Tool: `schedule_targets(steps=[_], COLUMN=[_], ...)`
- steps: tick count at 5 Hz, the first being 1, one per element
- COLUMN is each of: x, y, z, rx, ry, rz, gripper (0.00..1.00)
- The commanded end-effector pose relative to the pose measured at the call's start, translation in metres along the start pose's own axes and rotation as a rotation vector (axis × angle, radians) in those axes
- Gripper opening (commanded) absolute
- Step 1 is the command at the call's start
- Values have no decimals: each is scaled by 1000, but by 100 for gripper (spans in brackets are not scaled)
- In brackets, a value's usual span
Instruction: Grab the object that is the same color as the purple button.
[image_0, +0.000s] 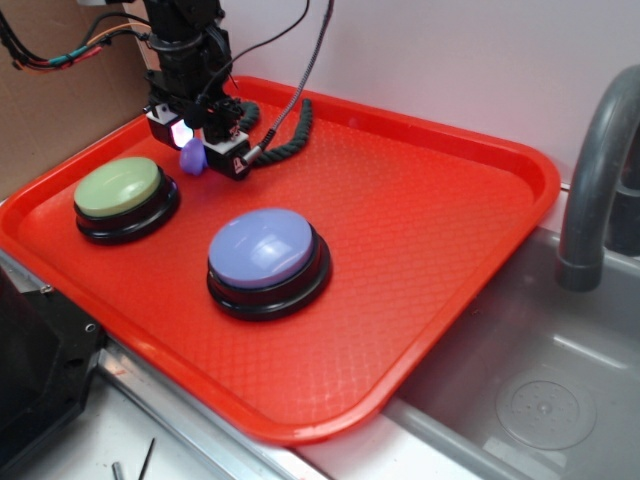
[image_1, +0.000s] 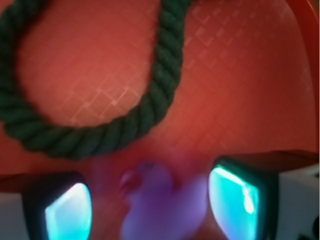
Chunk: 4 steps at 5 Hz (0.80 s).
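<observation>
Red tray (image_0: 420, 250), contents front to back. Purple button (image_0: 266, 250): nearest the front edge, black base. Yellow-green button (image_0: 120, 188): left of it, apart. Purple toy (image_0: 191, 157): behind the yellow-green button, between the fingers of the gripper (image_0: 198, 150) (wrist view blurred; whether the pads press it cannot be told). Dark green rope (image_1: 150, 100): looped just behind the toy, near the tray's back rim.

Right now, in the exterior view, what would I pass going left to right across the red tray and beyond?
Yellow-green button → small purple toy between the gripper fingers → purple button → the tray's right rim → grey faucet.
</observation>
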<state>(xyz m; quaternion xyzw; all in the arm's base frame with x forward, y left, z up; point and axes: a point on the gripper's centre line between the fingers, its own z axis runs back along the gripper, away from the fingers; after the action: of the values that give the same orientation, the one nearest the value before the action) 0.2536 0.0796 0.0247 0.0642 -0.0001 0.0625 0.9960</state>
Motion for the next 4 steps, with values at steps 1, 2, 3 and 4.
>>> schedule_targets(steps=[1, 2, 3, 4], x=[1, -3, -6, -6], y=[14, 14, 17, 16], z=[6, 8, 11, 29], rx=[-29, -28, -30, -57], ry=[-20, -23, -21, -38], rz=[52, 57, 57, 52], gripper=[0, 0, 0, 0])
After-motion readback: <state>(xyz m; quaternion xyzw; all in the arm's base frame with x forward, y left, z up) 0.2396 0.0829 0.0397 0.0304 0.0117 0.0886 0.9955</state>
